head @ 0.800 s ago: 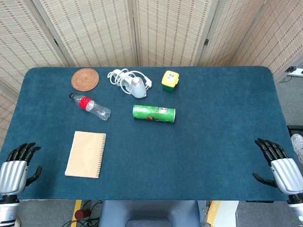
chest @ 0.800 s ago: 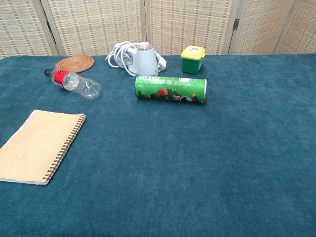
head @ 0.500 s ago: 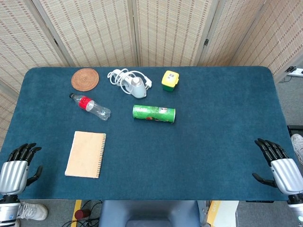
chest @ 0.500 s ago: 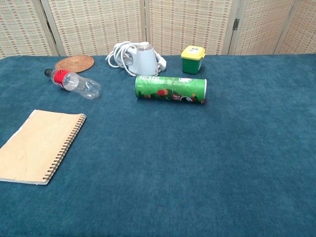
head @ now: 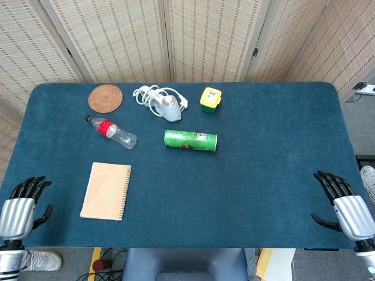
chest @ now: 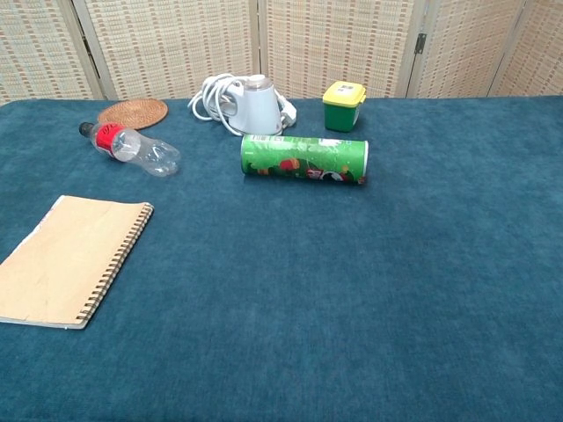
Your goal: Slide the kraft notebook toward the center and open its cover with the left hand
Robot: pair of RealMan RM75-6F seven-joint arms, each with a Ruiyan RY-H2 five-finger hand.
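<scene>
The kraft notebook (head: 106, 191) lies closed on the blue table's front left, its spiral binding along the right side; the chest view shows the notebook (chest: 69, 258) at the left edge. My left hand (head: 19, 209) hovers at the table's front left corner, well left of the notebook, fingers apart and holding nothing. At the front right corner my right hand (head: 344, 206) also stays empty with fingers spread. Neither hand appears in the chest view.
A clear plastic bottle (head: 111, 131) with a red label lies behind the notebook. A green chip can (head: 190, 140) lies on its side mid-table. At the back sit a woven coaster (head: 105, 97), a white corded device (head: 162, 102) and a yellow-green box (head: 210, 99).
</scene>
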